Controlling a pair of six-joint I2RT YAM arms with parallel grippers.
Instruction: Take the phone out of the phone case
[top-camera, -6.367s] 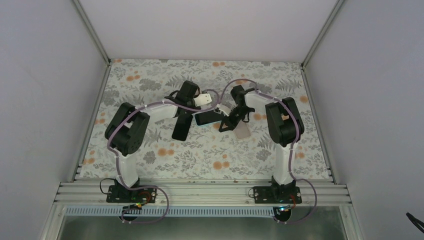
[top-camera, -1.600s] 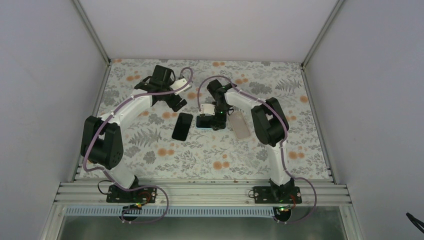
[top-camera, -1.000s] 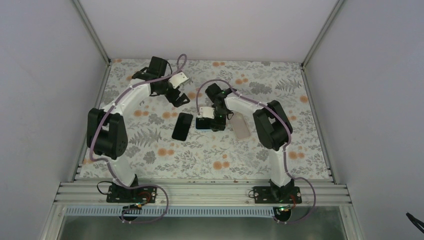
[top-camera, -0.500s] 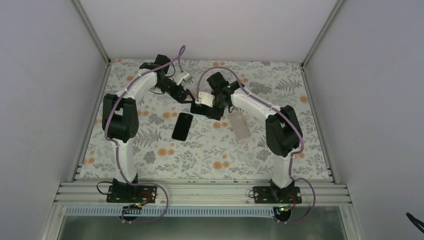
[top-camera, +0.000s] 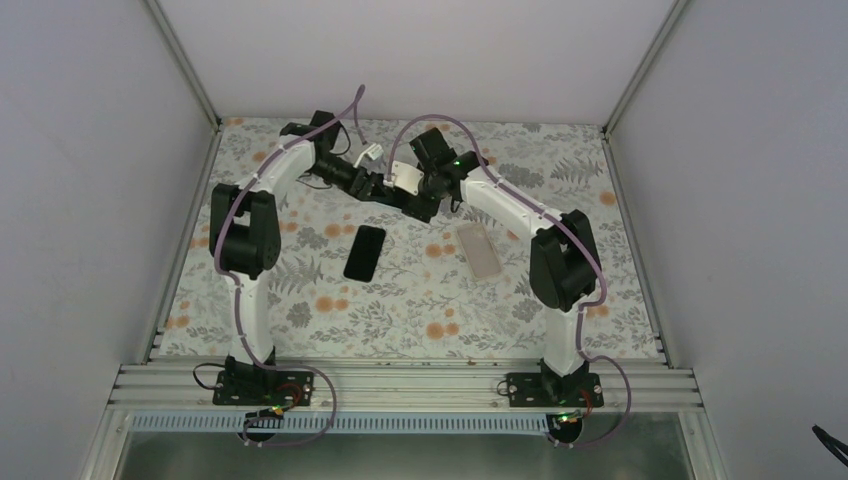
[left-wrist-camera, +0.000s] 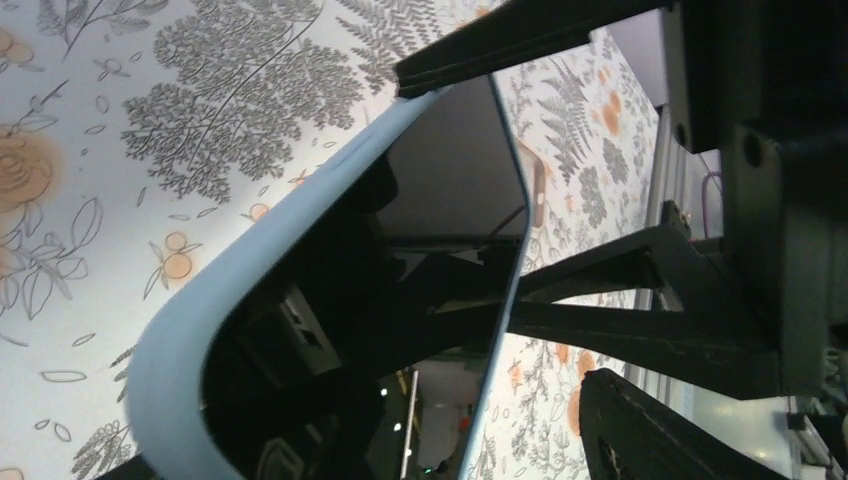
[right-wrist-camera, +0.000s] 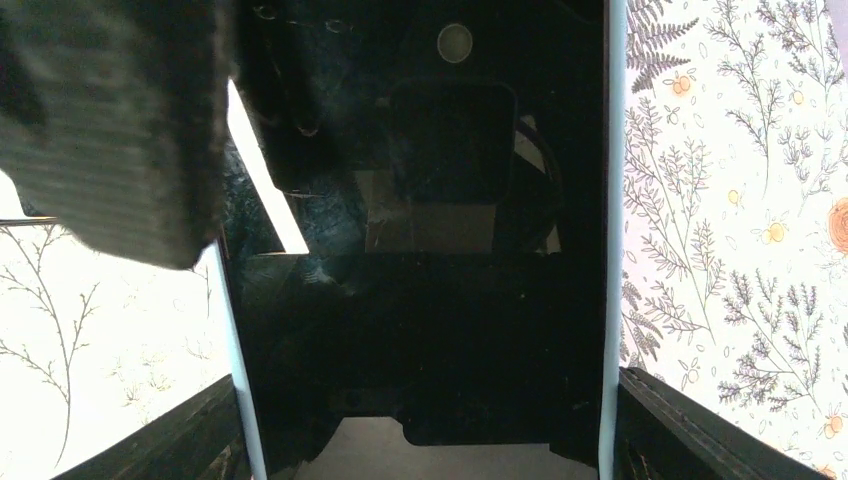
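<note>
The phone (right-wrist-camera: 420, 250), black screen toward the right wrist camera, sits in a light blue phone case (right-wrist-camera: 608, 200) and hangs above the mat's rear centre. My right gripper (top-camera: 421, 203) is shut on the case, one finger (right-wrist-camera: 680, 430) on each long edge. My left gripper (top-camera: 383, 187) has come in from the left and stands open over the phone's far corner. Its ridged pad (right-wrist-camera: 110, 130) hovers in front of the screen. In the left wrist view the case's rounded edge (left-wrist-camera: 300, 210) fills the middle. One left finger (left-wrist-camera: 650, 430) stays clear of the glass; the other is hidden behind the case.
A second black phone (top-camera: 365, 252) lies flat on the floral mat (top-camera: 300, 300) left of centre. A pale translucent case (top-camera: 481, 250) lies to its right. White walls close in three sides, and an aluminium rail (top-camera: 400, 385) runs along the near edge.
The right gripper lifted the cased phone off the mat toward the back. The left arm swung in from the back left to meet it, and its jaws opened and are now starting to close around the phone's corner.
</note>
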